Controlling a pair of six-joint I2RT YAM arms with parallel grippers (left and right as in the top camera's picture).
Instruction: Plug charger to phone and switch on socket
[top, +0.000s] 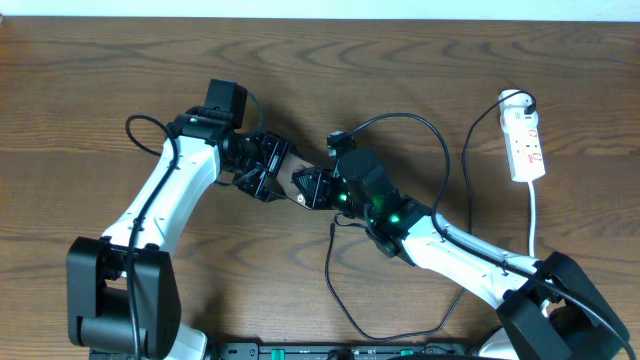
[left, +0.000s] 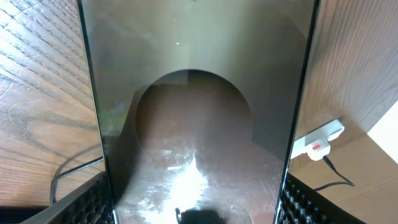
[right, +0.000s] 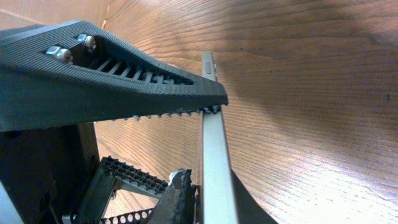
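The phone is held off the table between both grippers at the table's middle. My left gripper is shut on its long edges; in the left wrist view the glossy phone fills the space between the fingers. My right gripper is at the phone's other end, shut on the phone itself. The upper finger of the right gripper touches the phone. The charger cable loops down the table. The socket lies far right.
The socket's white cord runs toward the front edge. A black plug sits in the socket's far end. The socket also shows in the left wrist view. Thick black arm cables arc over the wooden table.
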